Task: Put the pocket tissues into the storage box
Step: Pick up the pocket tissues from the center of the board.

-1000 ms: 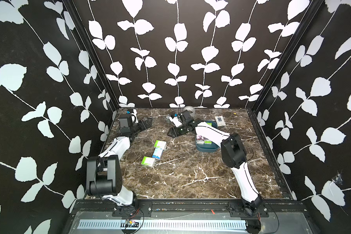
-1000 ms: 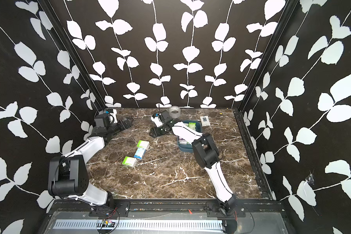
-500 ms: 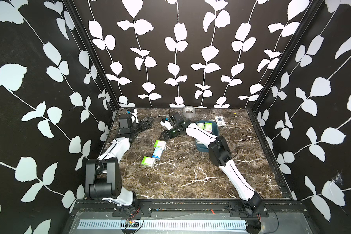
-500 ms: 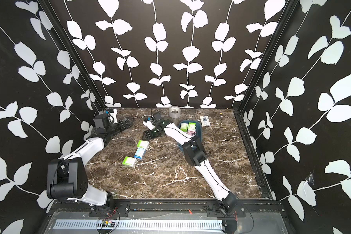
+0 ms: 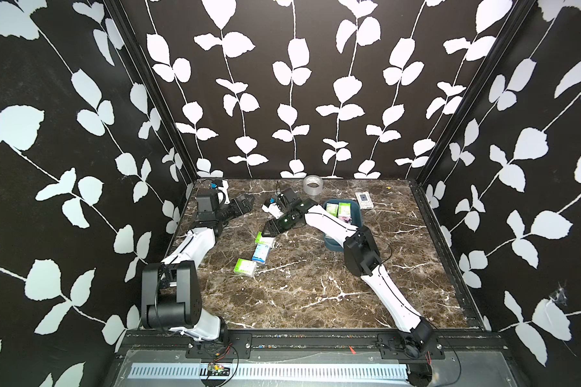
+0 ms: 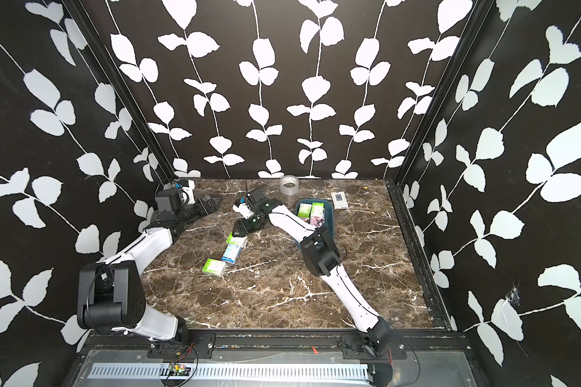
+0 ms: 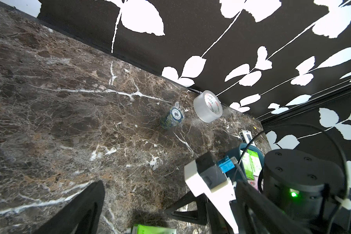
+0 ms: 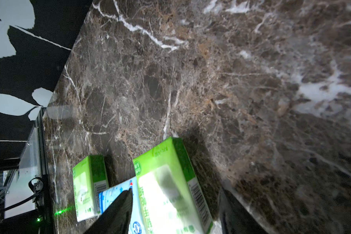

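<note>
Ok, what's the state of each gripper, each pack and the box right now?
right gripper: open, jaws straddling a pack.
left gripper: open, empty.
straddled lime-green pack: on the table, not lifted.
blue pack: on the table.
outer lime-green pack: on the table.
storage box: holds at least three boxed packs.
tape roll: flat, hole up.

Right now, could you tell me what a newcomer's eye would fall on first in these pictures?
The bold black-and-white leaf wallpaper on all three walls catches the eye first. Next comes the right gripper, open and poised over the far-end green pack in a loose line of three on the marble table. To its right, the teal storage box already holds several packs.
</note>
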Controlling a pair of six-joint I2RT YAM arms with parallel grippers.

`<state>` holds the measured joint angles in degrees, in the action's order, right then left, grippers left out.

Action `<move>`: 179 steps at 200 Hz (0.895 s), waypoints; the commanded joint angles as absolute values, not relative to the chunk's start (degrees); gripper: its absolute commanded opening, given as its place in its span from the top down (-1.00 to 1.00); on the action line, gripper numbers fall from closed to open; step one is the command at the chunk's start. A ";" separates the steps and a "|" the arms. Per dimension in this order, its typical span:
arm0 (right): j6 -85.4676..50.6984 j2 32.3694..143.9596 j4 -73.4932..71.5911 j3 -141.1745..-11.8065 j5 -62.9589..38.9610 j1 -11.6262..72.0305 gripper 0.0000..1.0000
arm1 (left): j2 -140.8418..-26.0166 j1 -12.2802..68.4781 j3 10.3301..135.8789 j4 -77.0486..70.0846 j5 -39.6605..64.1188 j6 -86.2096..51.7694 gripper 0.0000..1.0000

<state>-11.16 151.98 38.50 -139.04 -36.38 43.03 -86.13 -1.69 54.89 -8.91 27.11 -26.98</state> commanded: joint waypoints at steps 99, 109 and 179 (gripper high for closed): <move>-4.29 153.02 46.75 -142.03 -28.98 45.09 0.65 | -82.10 -1.80 54.75 -7.49 26.85 -24.79 -0.98; -4.01 152.74 46.91 -141.95 -28.20 45.12 0.72 | -82.09 -1.80 54.76 -7.38 26.81 -24.78 -0.98; -7.07 141.56 35.04 -130.89 -23.51 44.01 1.00 | -81.39 -1.78 54.76 -7.00 27.05 -25.13 -0.98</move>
